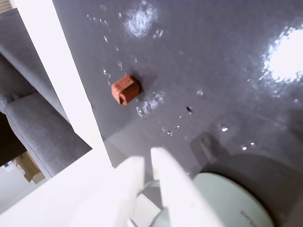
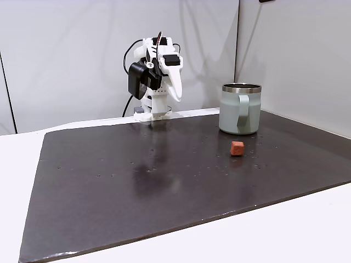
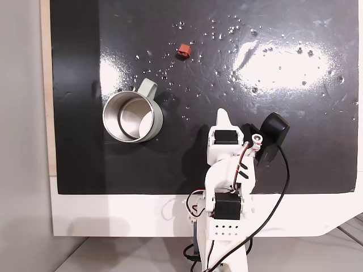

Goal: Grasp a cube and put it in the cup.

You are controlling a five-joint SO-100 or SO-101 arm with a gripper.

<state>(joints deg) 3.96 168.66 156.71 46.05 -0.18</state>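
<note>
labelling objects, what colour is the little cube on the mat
Reddish-orange, matte. The cube shows best in the wrist view.

In the wrist view the cup (image 1: 227, 198) was cut off by the lower edge with its handle partly in sight, and the gripper (image 1: 149, 163) fingers ran off the bottom, their gap unclear.

Dark glossy mat (image 2: 137, 181) over white table (image 2: 16, 164); cube (image 2: 237, 148) and cup (image 2: 240, 108) on mat, apart.
</note>
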